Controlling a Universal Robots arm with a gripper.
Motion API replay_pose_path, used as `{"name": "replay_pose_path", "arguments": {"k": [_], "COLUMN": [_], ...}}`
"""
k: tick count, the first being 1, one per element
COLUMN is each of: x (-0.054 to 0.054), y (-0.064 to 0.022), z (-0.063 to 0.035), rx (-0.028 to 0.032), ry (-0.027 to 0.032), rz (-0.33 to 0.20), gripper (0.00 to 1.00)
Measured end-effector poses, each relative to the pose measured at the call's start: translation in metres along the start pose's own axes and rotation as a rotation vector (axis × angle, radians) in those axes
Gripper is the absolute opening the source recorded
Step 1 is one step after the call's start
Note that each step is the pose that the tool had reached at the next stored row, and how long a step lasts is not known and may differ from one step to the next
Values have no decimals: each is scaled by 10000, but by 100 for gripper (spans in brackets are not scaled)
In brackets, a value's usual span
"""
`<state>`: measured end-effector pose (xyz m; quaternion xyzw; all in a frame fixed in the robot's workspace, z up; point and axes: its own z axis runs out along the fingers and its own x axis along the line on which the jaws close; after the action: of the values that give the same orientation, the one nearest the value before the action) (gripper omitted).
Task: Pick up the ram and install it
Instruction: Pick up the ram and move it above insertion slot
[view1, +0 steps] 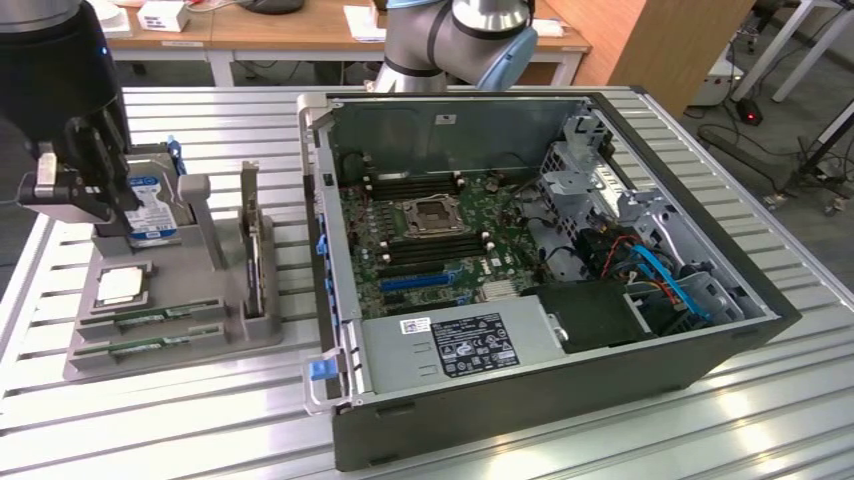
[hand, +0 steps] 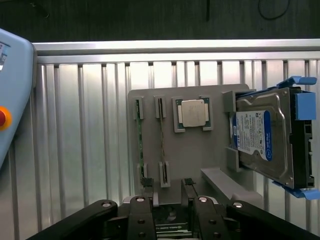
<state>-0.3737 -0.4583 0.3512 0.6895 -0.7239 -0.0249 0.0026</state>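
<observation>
Hovering gripper (hand: 167, 185) partly cut off, ram (hand: 141, 145) edge-on

An open computer case (view1: 561, 395) sits beside a gray holder (hand: 200, 150) carrying a hard drive (hand: 262, 135).

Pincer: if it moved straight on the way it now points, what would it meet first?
Likely the grey holder, by the end of a ram stick; the pincer hangs open above it, though depth is unclear.

Holder tray (view1: 200, 285) at the exterior view's left of the computer case (view1: 534, 385).
On it: ram sticks (view1: 150, 320) in front, processor (view1: 120, 286) behind them, hard drive (view1: 155, 215) rearmost, expansion card (view1: 250, 235) along the case-side edge.
</observation>
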Motion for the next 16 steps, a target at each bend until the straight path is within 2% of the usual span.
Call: {"name": "replay_pose_path", "arguments": {"k": [16], "x": [15], "y": [-9], "z": [220], "rx": [-48], "ry": [1], "rz": [1], "gripper": [35]}}
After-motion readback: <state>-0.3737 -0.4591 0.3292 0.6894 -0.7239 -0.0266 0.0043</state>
